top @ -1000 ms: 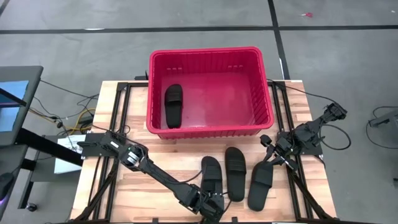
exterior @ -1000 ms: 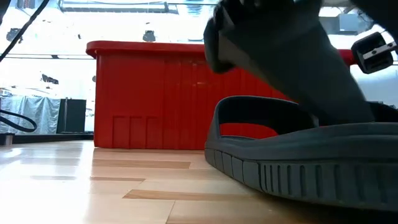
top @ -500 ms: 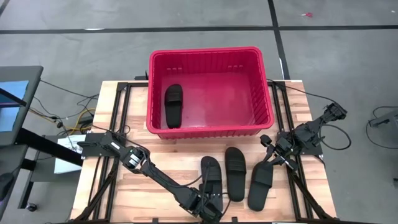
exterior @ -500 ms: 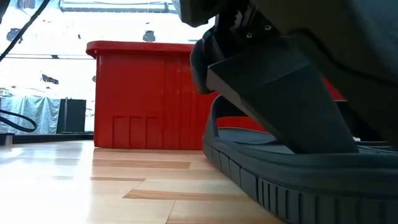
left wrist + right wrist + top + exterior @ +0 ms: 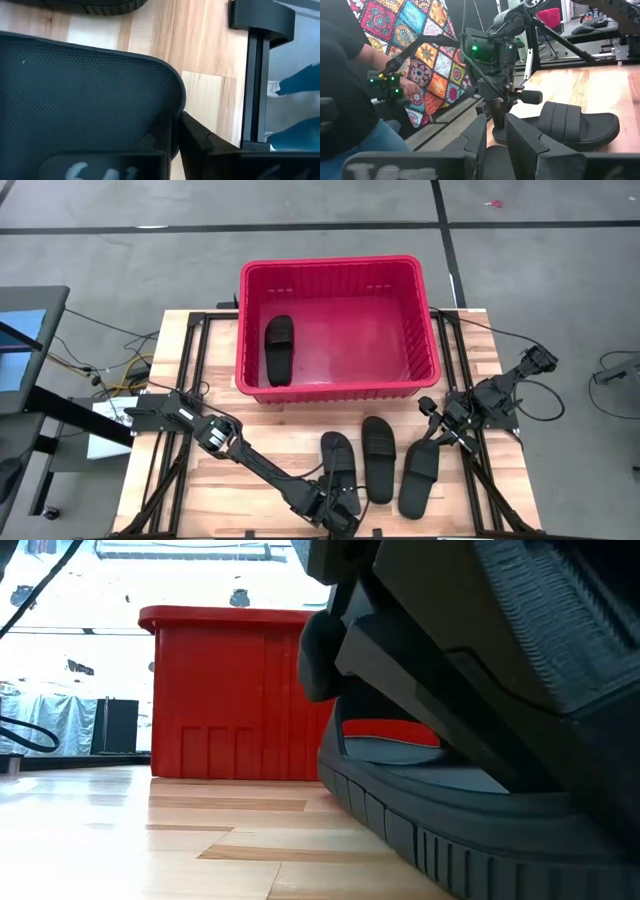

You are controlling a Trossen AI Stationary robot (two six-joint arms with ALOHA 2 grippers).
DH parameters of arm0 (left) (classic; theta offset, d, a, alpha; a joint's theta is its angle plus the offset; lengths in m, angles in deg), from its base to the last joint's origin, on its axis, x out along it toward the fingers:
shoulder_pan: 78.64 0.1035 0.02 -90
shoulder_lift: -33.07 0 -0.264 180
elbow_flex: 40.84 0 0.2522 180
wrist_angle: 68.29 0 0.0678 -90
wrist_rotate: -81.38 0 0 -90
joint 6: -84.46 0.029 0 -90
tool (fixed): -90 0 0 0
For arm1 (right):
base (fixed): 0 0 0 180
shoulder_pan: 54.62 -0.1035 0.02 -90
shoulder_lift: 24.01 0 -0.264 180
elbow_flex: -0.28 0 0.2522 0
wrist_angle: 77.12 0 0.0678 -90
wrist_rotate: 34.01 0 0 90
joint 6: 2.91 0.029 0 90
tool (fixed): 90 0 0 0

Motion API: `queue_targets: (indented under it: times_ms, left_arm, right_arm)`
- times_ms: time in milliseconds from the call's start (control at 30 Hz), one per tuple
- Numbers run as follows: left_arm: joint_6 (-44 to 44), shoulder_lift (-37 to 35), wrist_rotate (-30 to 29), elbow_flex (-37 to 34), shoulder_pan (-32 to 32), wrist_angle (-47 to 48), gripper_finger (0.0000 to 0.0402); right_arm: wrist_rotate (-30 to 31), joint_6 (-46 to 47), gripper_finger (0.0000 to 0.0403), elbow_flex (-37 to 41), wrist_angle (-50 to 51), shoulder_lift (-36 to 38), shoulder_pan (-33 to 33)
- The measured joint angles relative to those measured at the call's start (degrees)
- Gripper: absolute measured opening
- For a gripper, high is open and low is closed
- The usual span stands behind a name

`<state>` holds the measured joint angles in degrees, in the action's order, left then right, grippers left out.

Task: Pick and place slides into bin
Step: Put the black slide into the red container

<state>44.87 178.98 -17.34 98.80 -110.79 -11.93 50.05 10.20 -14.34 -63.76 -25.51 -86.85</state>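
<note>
Black sandal (image 5: pixel 338 463) pinched at heel edge by closed left gripper (image 5: pixel 335 505) | right gripper (image 5: pixel 437 437) jaws: cannot tell | risk: thin grip slips short of red bin (image 5: pixel 428 310)

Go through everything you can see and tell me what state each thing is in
Bin: upright, one slide lying flat inside.
Three slides: on the table, outside the bin.
Left gripper: shut on the leftmost slide.
Right gripper: idle, well above the table.
</note>
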Motion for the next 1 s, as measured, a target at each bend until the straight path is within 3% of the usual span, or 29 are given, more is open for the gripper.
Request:
queue_targets:
  times_ms: [367, 533, 1000]
  left_arm:
    - [3.2, 0.5, 3.2, 8.6, -0.3, 6.4, 0.0001]
    - [3.1, -2.6, 3.3, 8.3, -0.9, 6.6, 0.0000]
    - [1.8, -14.5, -3.8, 8.5, -5.5, 4.7, 0.0000]
  right_arm:
    - [0.0, 0.0, 0.0063, 0.0, 0.0, 0.0, 0.0]
    - [0.0, 0.0, 0.0063, 0.0, 0.0, 0.0, 0.0]
    - [0.0, 0.0, 0.0063, 0.0, 0.0, 0.0, 0.0]
